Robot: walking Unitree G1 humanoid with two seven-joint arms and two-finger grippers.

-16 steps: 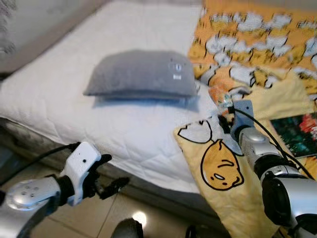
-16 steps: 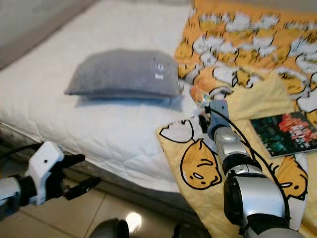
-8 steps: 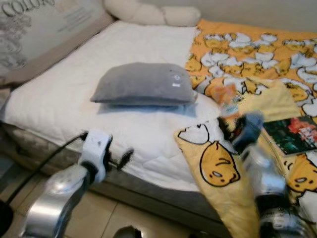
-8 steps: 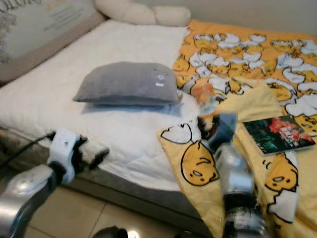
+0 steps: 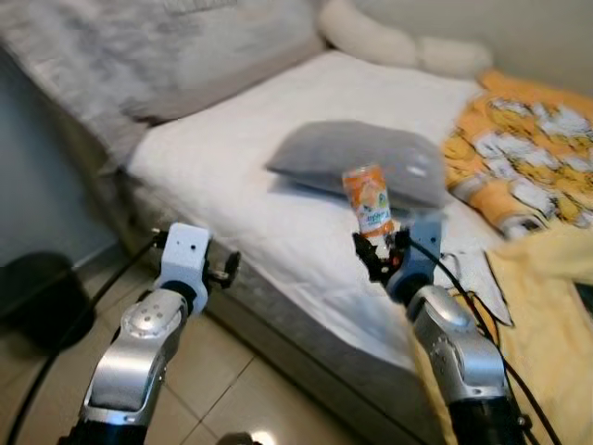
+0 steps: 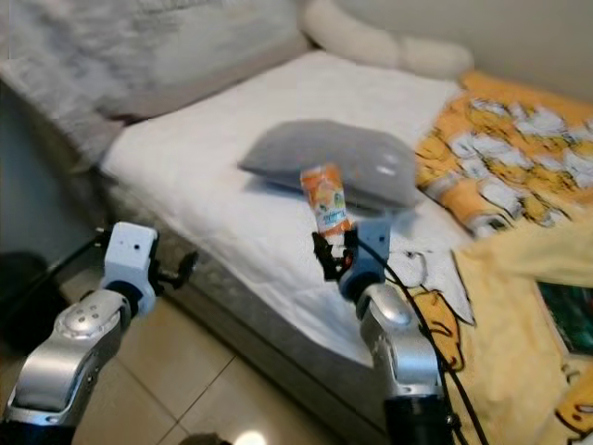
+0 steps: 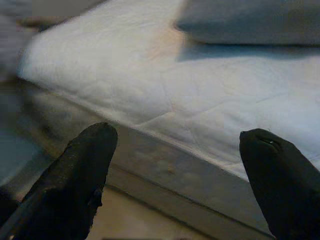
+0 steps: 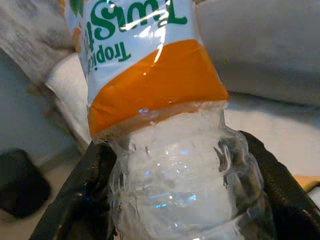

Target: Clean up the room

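Bottle [image 5: 369, 200], empty and orange-labelled, is clamped upside down in the right gripper [image 5: 378, 252] above the mattress edge [image 5: 306, 315]; the left gripper [image 7: 180, 165] hangs spread and empty. Farther off, pillow [image 5: 361, 162] and blanket [image 5: 523, 148] lie untidied, so most tidying likely remains.

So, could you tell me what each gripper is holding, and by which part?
Right gripper clamps the plastic bottle by its clear ribbed part below the label; left gripper holds nothing.
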